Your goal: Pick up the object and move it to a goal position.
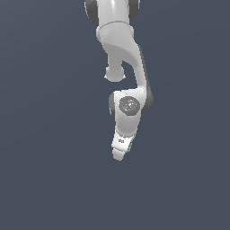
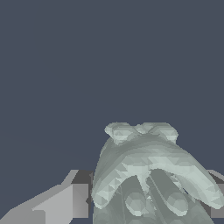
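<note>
The object [image 2: 148,170] is a pale grey-green knobbly clump that fills the lower part of the wrist view. It sits between my gripper [image 2: 148,197], whose grey fingers [image 2: 72,201] press against its two sides, so the gripper is shut on it. In the exterior view the white arm reaches down the middle of the picture, and the gripper [image 1: 119,155] shows only as the white hand's tip. The object is hidden behind the hand there.
A plain dark blue-grey floor [image 1: 49,170] lies all around the arm in both views. No other objects, containers or edges show.
</note>
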`<action>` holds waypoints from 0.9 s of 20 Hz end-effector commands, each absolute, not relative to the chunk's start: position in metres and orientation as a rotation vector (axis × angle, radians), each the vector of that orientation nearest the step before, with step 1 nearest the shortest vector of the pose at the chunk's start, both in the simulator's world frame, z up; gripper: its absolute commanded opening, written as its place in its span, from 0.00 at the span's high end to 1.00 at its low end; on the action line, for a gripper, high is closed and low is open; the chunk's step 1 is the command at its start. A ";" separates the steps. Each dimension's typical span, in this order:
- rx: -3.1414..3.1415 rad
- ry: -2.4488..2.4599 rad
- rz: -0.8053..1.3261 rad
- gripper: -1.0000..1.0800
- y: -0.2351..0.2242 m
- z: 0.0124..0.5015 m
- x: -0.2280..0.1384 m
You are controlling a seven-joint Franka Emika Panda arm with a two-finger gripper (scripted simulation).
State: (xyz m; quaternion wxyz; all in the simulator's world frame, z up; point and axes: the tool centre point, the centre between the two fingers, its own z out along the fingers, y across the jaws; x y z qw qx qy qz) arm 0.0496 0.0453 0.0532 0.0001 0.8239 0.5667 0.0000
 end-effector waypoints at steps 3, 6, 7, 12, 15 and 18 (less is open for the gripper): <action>2.588 1.780 0.000 1.00 0.045 0.053 0.050; 2.582 1.786 0.008 1.00 0.042 0.058 0.050; 2.578 1.789 0.012 1.00 0.041 0.060 0.051; 2.548 1.814 0.046 1.00 0.027 0.079 0.054; 2.520 1.836 0.077 1.00 0.015 0.097 0.057; 2.487 1.862 0.113 1.00 0.000 0.118 0.061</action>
